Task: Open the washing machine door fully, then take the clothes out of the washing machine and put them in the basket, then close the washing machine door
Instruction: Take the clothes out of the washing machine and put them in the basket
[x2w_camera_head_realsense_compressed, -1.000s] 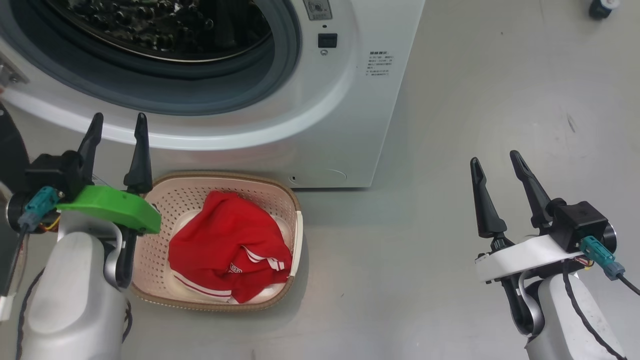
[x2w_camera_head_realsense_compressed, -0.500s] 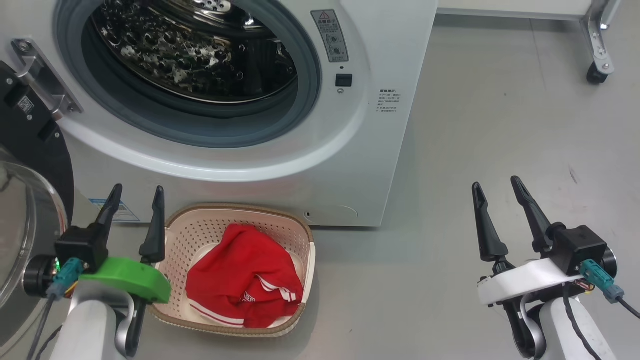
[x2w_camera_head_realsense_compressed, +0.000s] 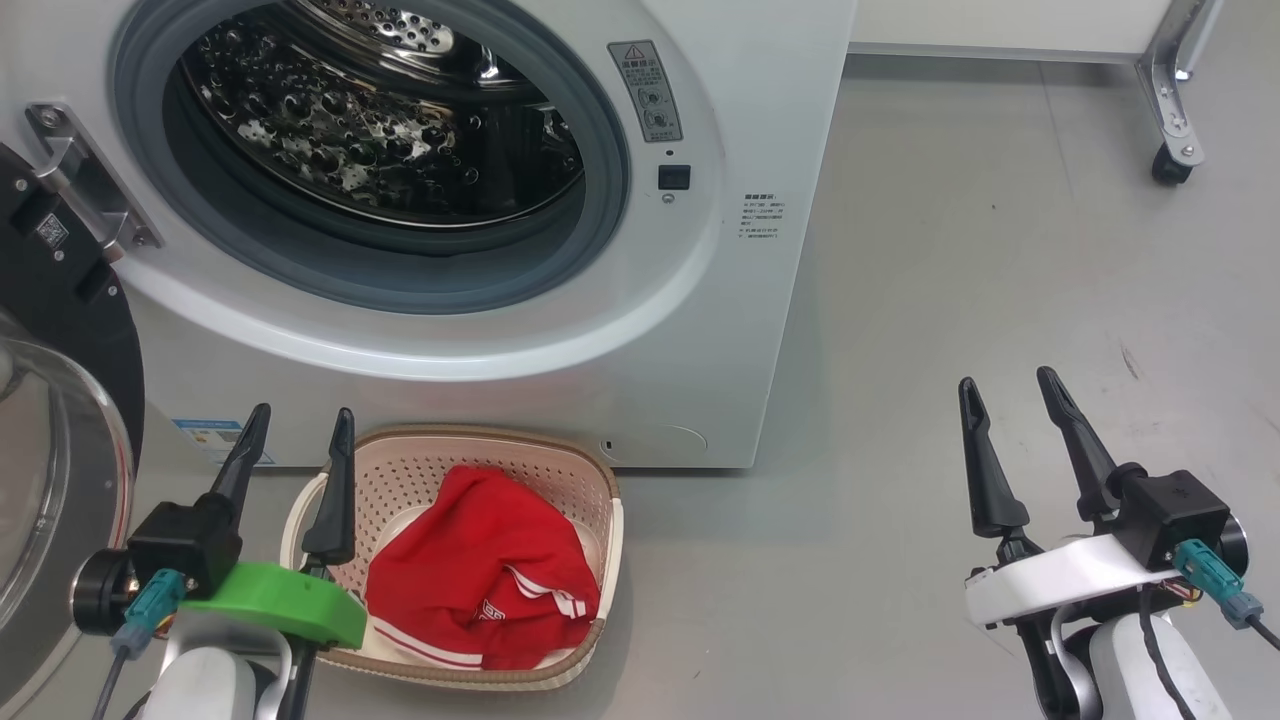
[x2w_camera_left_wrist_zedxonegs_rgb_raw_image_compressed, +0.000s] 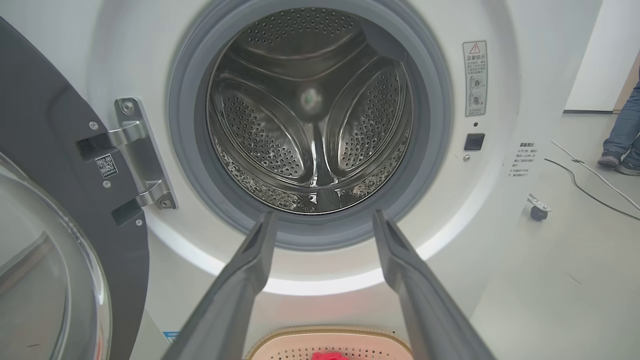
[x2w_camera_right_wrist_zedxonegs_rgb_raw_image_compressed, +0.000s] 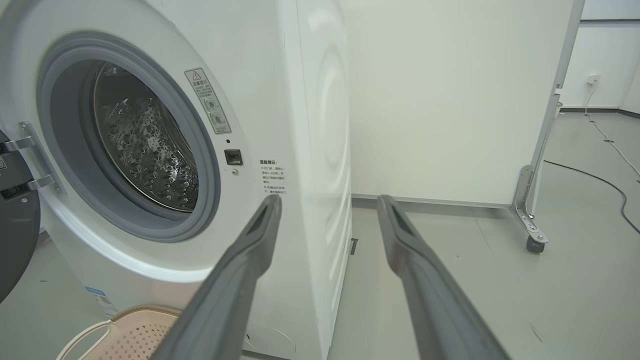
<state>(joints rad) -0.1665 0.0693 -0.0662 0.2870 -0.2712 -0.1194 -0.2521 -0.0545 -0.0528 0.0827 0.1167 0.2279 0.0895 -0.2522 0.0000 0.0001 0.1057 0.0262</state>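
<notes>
The white washing machine (x2w_camera_head_realsense_compressed: 720, 330) stands with its door (x2w_camera_head_realsense_compressed: 60, 430) swung open to the left, black rim and glass bowl showing. Its steel drum (x2w_camera_left_wrist_zedxonegs_rgb_raw_image_compressed: 310, 120) looks bare inside. The red clothes (x2w_camera_head_realsense_compressed: 480, 585) with white stripes lie in the cream basket (x2w_camera_head_realsense_compressed: 600, 480) on the floor in front of the machine. My left gripper (x2w_camera_head_realsense_compressed: 298, 435) hovers open just left of the basket, nothing between its fingers. My right gripper (x2w_camera_head_realsense_compressed: 1008, 395) is open and apart, over the floor to the right of the machine.
A white partition panel on a metal caster leg (x2w_camera_head_realsense_compressed: 1165, 160) stands behind the machine at the right. A black cable (x2w_camera_right_wrist_zedxonegs_rgb_raw_image_compressed: 600, 180) runs across the grey floor. A person's feet (x2w_camera_left_wrist_zedxonegs_rgb_raw_image_compressed: 617, 160) show far right in the left wrist view.
The head camera has tilted up, so the drum opening and open door came into the picture. Both grippers stay open and have moved a little, the left more than the right.
</notes>
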